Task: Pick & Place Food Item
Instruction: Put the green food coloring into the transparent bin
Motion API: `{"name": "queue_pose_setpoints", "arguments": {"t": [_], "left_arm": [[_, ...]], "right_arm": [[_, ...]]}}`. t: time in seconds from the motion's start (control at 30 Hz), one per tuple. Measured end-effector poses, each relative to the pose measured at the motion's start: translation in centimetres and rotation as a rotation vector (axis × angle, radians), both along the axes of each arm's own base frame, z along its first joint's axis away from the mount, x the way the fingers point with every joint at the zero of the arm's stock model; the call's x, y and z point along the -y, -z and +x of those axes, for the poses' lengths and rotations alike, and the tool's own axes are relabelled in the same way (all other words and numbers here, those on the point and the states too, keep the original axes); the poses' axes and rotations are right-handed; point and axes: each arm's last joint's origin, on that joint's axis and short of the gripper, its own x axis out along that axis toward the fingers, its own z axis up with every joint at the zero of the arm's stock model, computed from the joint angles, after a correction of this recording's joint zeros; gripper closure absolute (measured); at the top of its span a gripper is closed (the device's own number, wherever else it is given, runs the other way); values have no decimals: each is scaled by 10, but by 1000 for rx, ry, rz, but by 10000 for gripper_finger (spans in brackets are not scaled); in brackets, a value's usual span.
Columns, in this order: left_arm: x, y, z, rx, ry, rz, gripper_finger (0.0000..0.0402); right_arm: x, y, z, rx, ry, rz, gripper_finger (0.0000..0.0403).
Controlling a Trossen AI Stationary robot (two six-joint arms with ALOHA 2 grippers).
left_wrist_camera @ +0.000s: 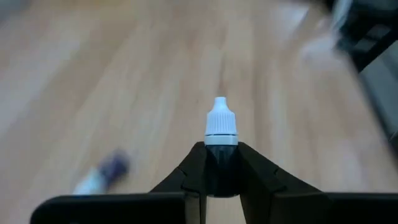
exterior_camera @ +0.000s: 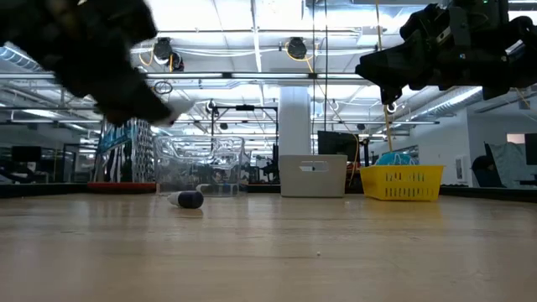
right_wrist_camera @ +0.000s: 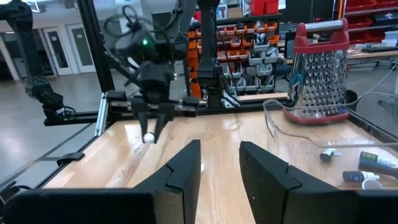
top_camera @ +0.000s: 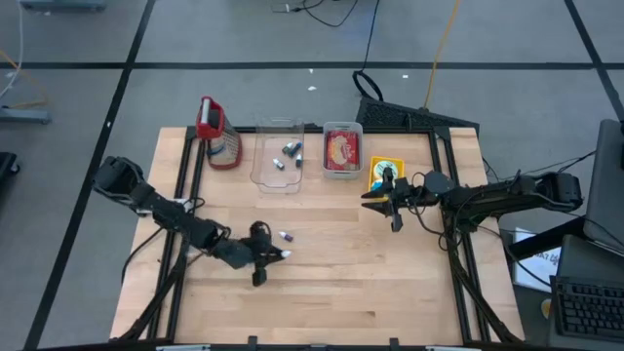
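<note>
High view: the left gripper [top_camera: 278, 255] hangs over the front left part of the table [top_camera: 331, 292], its fingers [left_wrist_camera: 258, 180] clamped on a small bottle [left_wrist_camera: 221, 134] with a white cap pointing outward. A second bottle [top_camera: 286, 236] lies on the wood just beside it, toward the back. More bottles rest in the clear bin [top_camera: 278, 180] at the back, between the grater [top_camera: 218, 132] and the red tray [top_camera: 342, 151]. The right gripper [top_camera: 375, 200] hovers near the yellow basket [top_camera: 386, 171], fingers [right_wrist_camera: 183, 168] a little apart and apparently holding nothing, though the gap is only partly seen.
</note>
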Motion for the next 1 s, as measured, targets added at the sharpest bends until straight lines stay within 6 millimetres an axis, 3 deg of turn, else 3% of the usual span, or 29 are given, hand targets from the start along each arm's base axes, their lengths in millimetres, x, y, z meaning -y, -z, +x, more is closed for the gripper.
{"name": "queue_pose_setpoints", "arguments": {"t": [0.17,0.33,1.0], "left_arm": [[-7,-21,16,230,77,46,340],[-18,-30,25,327,139,110,348],[-44,-4,41,462,177,93,350]], "right_arm": [[0,0,0,3,0,0,303],[0,0,0,3,-1,0,303],[0,0,0,-5,-2,1,303]]}}
